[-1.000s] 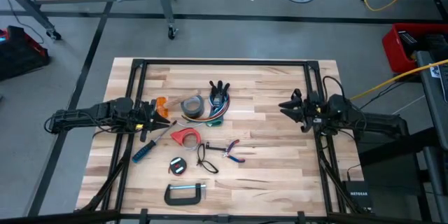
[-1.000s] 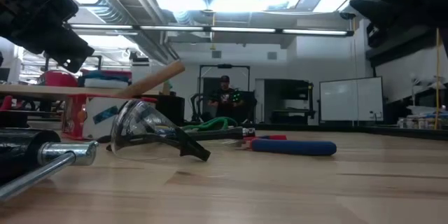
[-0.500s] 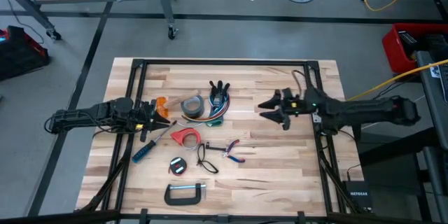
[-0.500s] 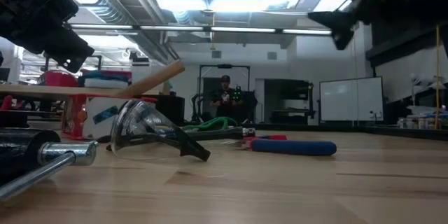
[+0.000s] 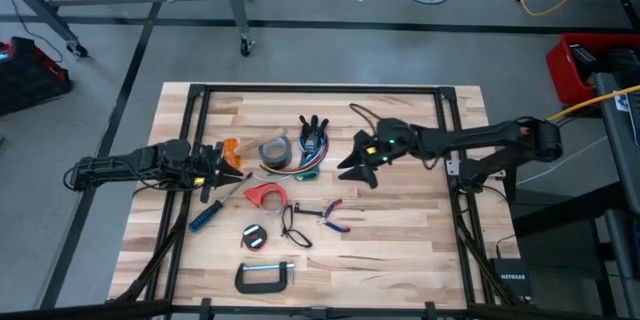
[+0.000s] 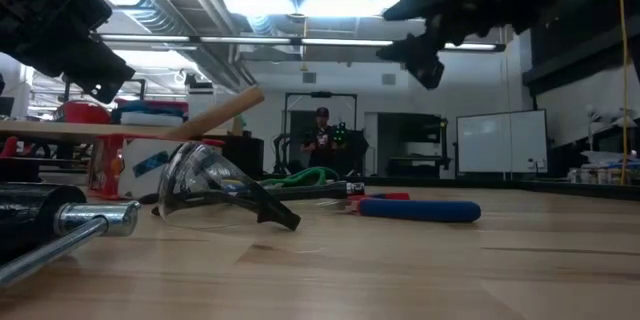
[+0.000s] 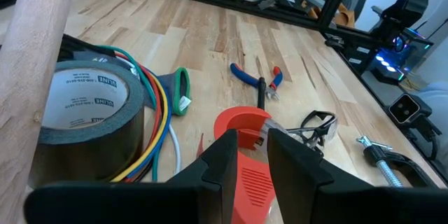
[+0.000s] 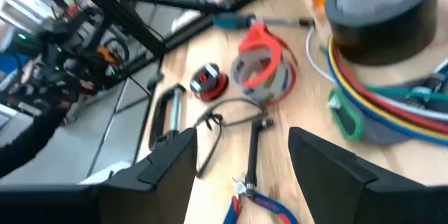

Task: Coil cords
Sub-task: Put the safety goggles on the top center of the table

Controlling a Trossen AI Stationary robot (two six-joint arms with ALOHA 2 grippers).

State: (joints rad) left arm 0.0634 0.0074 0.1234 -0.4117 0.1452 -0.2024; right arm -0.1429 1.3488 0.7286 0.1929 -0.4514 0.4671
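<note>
Robotics workshop or laboratory. A butcher-block wooden surface point(image 5: 400, 230) in a black metal frame stands on a grey concrete floor point(image 5: 330, 55) marked with dark lines. Hand tools lie on it: a duct-tape roll point(image 5: 274, 150), a screwdriver point(image 5: 210, 214), pliers point(image 5: 331, 215) and a C-clamp point(image 5: 264, 277). The low view shows exposed ceiling ducts point(image 6: 190, 10), strip lighting point(image 6: 300, 44), a whiteboard point(image 6: 500, 142) and a person point(image 6: 322, 138) standing far behind.
</note>
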